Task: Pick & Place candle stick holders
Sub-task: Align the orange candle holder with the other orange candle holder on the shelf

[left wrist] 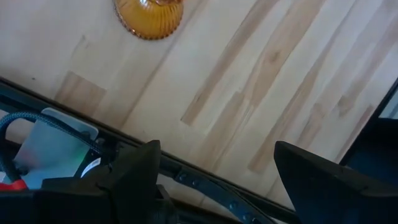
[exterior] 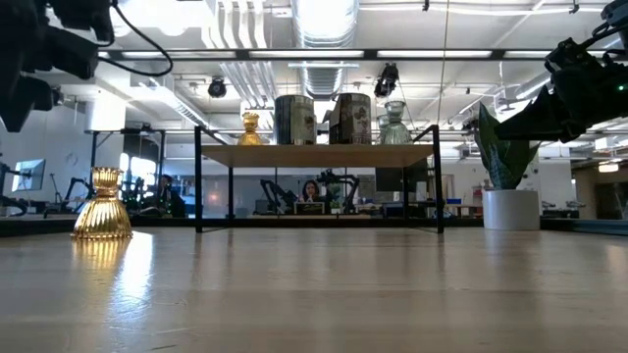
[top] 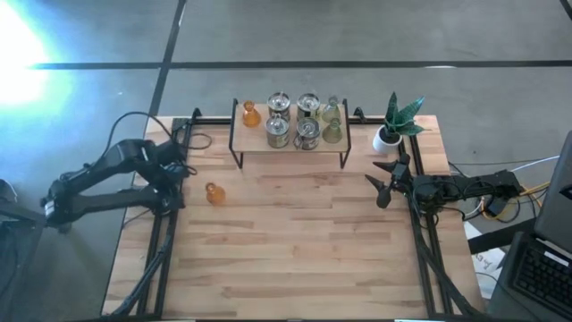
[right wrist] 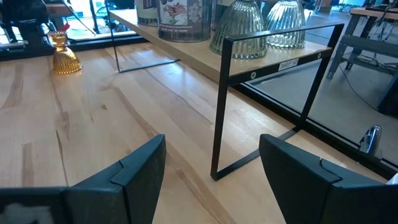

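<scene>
- Two grippers show parted, empty fingers: the left gripper [top: 176, 172] hangs at the worktop's left edge, just beside a lone amber ribbed-glass candle stick holder [top: 213, 193], and nothing sits between its fingers [left wrist: 134, 171].
- That amber holder stands upright on the pale wooden plank worktop [top: 295, 250], in front of and to the left of the low wooden shelf on a black wire frame [top: 290, 141], apart from the gripper.
- The right gripper [top: 384, 183] waits near the shelf's right end, fingers apart and holding nothing, just in front of the white-potted green plant [top: 393, 125].
- On the shelf stand a second small amber glass holder [top: 251, 114] at its left end, four silvery metal cans [top: 292, 121] in the middle, and pale green ribbed-glass holders [top: 332, 121] at its right end.
- Progress, as I judge it: one holder is on the worktop, three stay on the shelf; which way they travel I cannot tell.
- Writing: a small label on the shelf's right end is too small to read; one silvery can bears a floral print.
</scene>
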